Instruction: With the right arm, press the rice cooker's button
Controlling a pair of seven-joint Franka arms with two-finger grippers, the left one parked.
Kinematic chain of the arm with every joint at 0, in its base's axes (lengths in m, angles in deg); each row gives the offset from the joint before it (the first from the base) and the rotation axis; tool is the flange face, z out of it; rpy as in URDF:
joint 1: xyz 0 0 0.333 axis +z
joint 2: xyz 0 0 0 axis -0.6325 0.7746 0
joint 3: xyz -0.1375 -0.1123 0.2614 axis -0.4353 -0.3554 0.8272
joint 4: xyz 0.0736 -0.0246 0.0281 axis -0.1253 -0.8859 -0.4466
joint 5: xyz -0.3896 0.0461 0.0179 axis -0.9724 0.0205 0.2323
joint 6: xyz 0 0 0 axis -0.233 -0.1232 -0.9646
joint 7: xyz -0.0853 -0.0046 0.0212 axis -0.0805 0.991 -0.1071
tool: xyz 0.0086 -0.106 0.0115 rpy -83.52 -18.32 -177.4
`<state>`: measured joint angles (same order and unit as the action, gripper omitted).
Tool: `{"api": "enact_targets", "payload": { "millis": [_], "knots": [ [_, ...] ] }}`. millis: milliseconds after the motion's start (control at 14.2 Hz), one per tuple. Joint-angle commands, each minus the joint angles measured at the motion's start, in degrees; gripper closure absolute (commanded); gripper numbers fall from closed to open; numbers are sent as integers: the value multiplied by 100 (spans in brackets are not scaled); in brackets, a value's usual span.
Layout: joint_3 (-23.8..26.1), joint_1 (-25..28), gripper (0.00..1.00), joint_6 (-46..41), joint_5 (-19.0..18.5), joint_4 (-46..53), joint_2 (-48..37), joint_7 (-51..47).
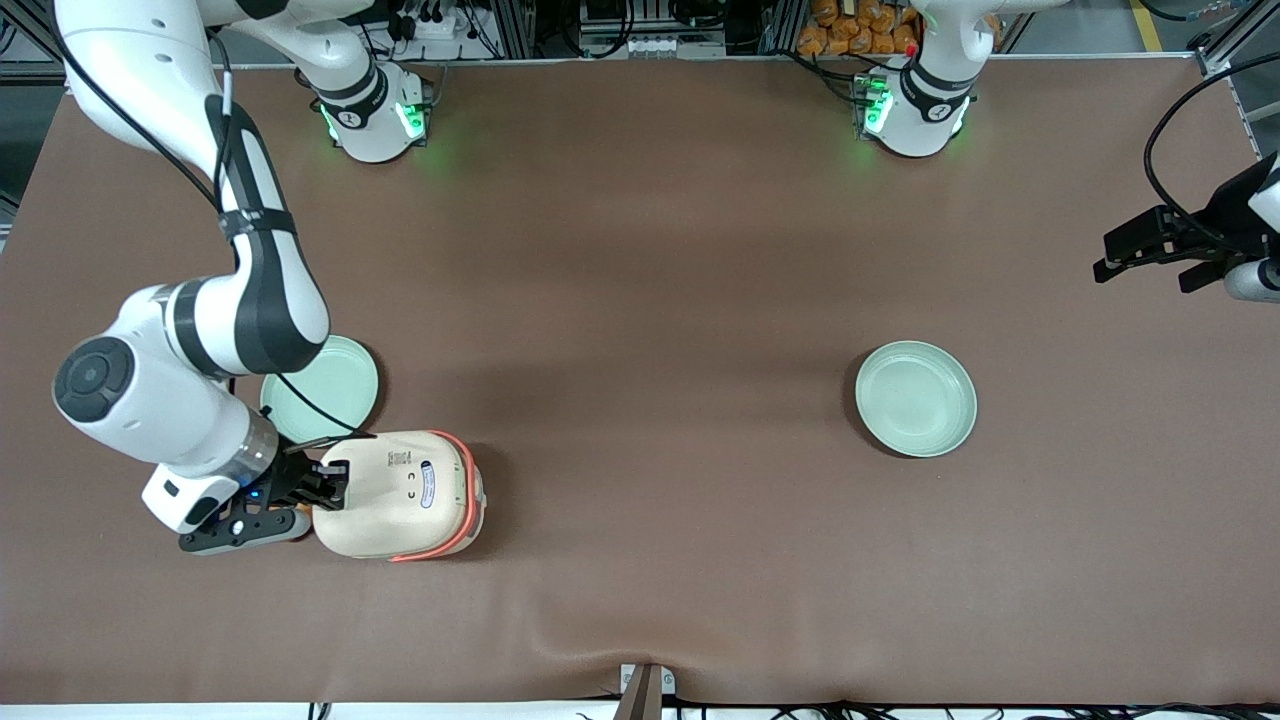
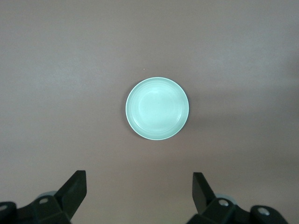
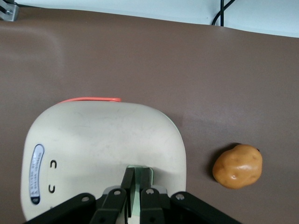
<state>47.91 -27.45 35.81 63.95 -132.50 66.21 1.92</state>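
Over cooker lid edge | right arm [image 1: 200, 330] bent low | fingers [image 3: 127, 184] opening at button [image 3: 140, 171] | rice cooker [image 1: 400, 495]

The front view is looking steeply down from high up, taking in the whole table [image 1: 640, 250]. The right wrist view is peering close down past the gripper [image 3: 134, 186] onto the cooker [image 3: 103, 149], which the front view is also showing [image 1: 395, 495]. The left wrist view is facing straight down on a plate [image 2: 157, 108], shared with the front view [image 1: 915, 398].
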Motion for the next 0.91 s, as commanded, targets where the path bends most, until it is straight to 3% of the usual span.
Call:
{"api": "enact_targets", "payload": {
  "millis": [0, 140, 281, 561, 702, 842],
  "knots": [
    [41, -27, 82, -354, 24, -64, -432, -26],
    [41, -88, 66, -722, 24, -99, -757, -26],
    [41, -228, 42, -1328, 24, -99, -1091, -104],
    [225, -510, 22, -2103, 15, -125, -1602, -272],
    [435, -773, 4, -2384, 6, -125, -1795, -272],
    [621, -1028, 0, -2630, -29, -125, -1988, -263]
  ]
}}
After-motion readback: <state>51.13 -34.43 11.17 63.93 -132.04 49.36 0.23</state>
